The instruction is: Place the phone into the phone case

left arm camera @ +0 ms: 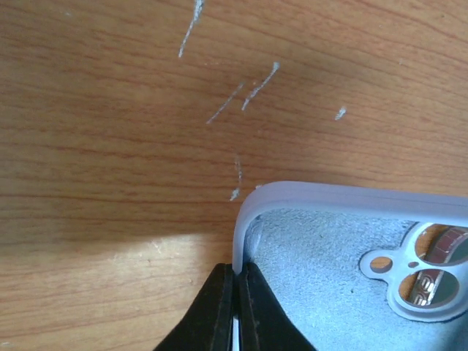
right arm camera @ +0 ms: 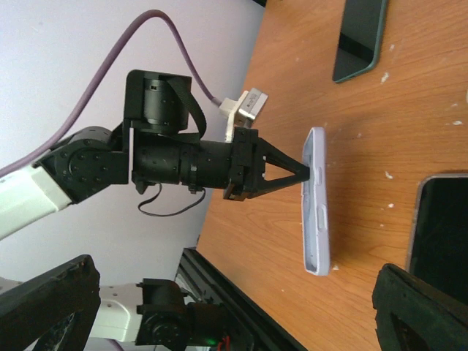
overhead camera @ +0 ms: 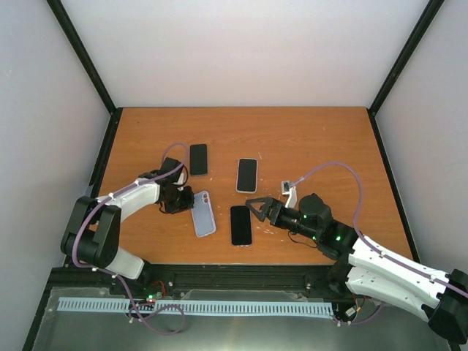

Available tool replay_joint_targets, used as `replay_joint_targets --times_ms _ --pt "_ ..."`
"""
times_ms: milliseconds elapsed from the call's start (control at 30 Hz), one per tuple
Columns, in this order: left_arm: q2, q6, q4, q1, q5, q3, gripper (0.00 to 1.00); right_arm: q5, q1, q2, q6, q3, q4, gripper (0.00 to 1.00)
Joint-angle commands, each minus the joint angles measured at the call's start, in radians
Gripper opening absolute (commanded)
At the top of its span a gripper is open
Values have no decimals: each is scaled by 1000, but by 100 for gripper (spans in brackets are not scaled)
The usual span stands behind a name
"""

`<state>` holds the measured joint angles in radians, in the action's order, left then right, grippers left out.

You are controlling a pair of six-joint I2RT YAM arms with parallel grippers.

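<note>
Your right gripper (overhead camera: 257, 208) hangs spread wide at 2 o'clock of the phone (overhead camera: 240, 225), which lies flat at 3 o'clock of the phone case (overhead camera: 203, 213). Your left gripper (left arm camera: 236, 272) pinches only the case's thin rim, so the case may slip or flex when pressed. Both wrist views show that bite; overhead hides it.

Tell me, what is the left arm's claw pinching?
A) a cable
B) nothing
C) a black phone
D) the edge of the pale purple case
D: in the left wrist view the left gripper is shut on the rim of the phone case.
</note>
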<state>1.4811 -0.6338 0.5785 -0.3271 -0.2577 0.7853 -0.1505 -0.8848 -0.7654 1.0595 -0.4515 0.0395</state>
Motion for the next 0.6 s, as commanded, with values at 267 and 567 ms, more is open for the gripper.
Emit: replay_joint_targets --times_ms 267,567 --pt "-13 22 15 -4 61 68 62 60 1 42 -25 -13 -81 100" --pt "86 25 12 0 282 274 99 74 1 52 -36 -23 -122 100"
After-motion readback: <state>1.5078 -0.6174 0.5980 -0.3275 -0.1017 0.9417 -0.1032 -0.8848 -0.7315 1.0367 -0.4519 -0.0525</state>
